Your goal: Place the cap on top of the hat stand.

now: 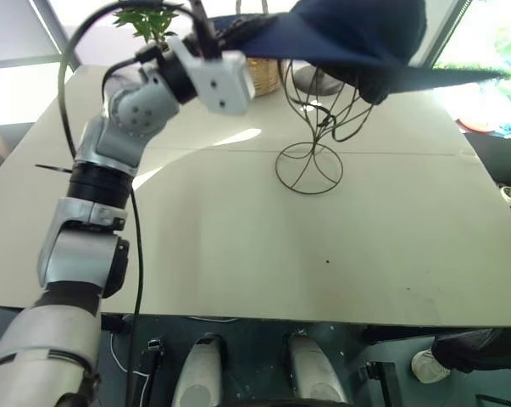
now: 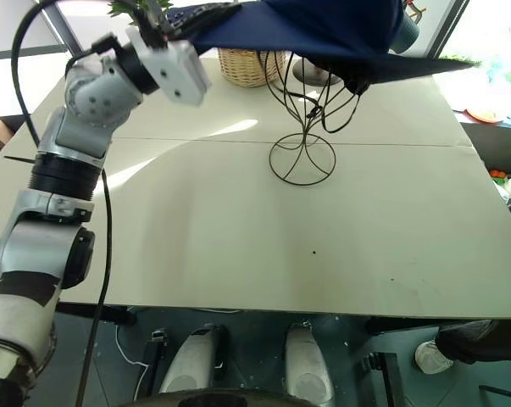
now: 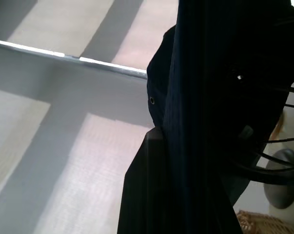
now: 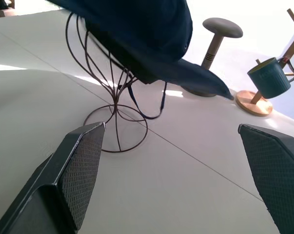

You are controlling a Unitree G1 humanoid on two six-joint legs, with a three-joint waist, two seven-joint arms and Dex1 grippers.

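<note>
A navy-blue cap (image 2: 323,34) sits draped over the balloon-shaped head of the wire hat stand (image 2: 304,127), its wide floppy brim spreading out past the cage on both sides while a dark cord hangs down among the wires. The stand's round base rests on the pale tabletop (image 2: 238,237), just in front of a woven basket (image 2: 251,66). The left gripper (image 2: 166,19) reaches in from the robot's left at the level of the brim; its black fingers are closed tight on the brim's near edge, the dark fabric running right along them in the left wrist view. The right gripper (image 4: 176,170) hangs well apart from the stand with nothing between its fingers (image 4: 86,165), which are spread wide, and the cap lies beyond and above them on the cage. Behind the stand are a solid dark post on a disc base (image 4: 216,44) and a teal mug (image 4: 270,77) hung on a wooden holder (image 4: 256,100).
</note>
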